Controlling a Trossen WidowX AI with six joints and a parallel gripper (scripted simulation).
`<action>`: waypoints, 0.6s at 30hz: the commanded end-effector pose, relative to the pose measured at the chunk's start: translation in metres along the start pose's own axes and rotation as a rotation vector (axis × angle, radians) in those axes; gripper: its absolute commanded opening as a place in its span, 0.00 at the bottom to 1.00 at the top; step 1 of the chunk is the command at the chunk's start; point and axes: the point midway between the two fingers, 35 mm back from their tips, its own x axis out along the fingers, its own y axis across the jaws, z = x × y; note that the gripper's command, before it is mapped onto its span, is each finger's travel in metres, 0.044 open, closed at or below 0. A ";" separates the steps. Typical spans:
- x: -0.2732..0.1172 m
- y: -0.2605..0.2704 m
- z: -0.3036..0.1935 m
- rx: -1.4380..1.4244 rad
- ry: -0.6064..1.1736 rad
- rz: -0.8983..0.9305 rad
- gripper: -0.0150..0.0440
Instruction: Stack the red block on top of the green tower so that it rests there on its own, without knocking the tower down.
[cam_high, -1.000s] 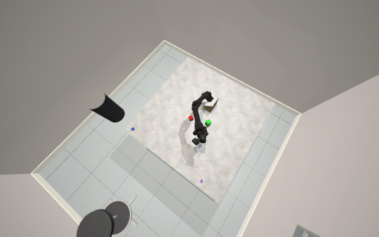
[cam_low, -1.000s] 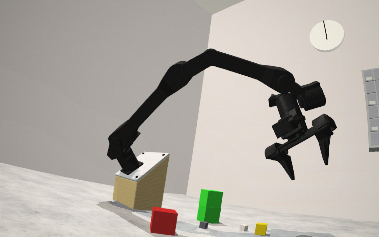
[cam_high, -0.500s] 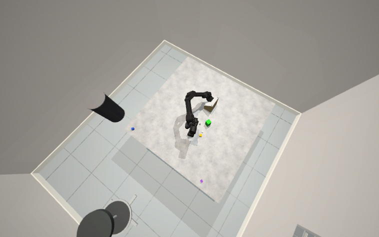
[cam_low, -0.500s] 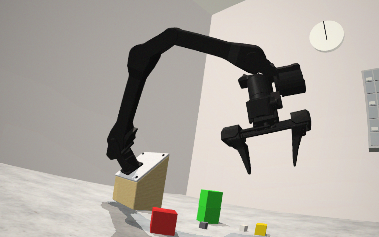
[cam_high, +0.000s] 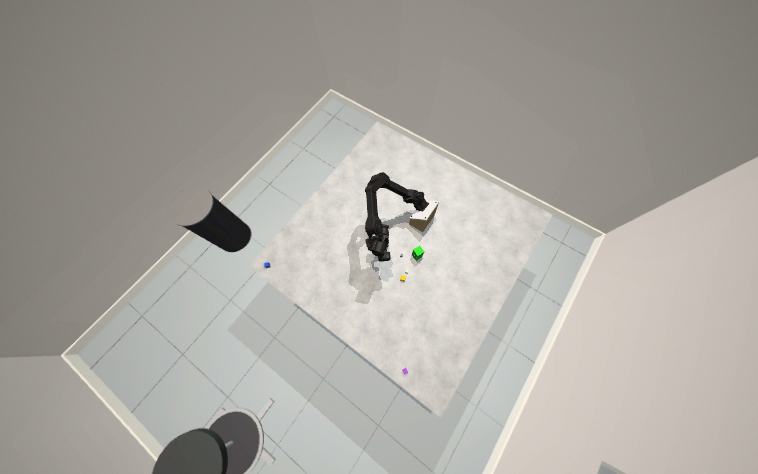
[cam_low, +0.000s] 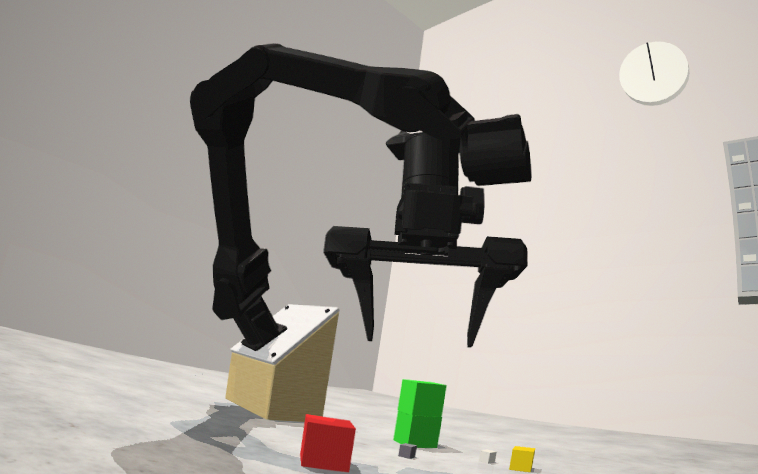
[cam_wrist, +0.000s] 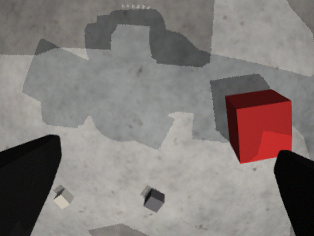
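The gripper hangs high above the bench, fingers spread wide and holding nothing, pointed straight down, likely to allow a vertical descent. The red block sits on the bench, just beside the two-cube green tower but apart from it. In the wrist view the red block lies off toward one finger, so the gripper seems not yet centred over it
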 end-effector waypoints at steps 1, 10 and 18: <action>0.003 -0.030 -0.005 -0.111 0.032 -0.027 1.00; 0.007 -0.071 -0.015 -0.257 0.072 -0.057 1.00; 0.035 -0.071 -0.017 -0.257 0.073 -0.055 1.00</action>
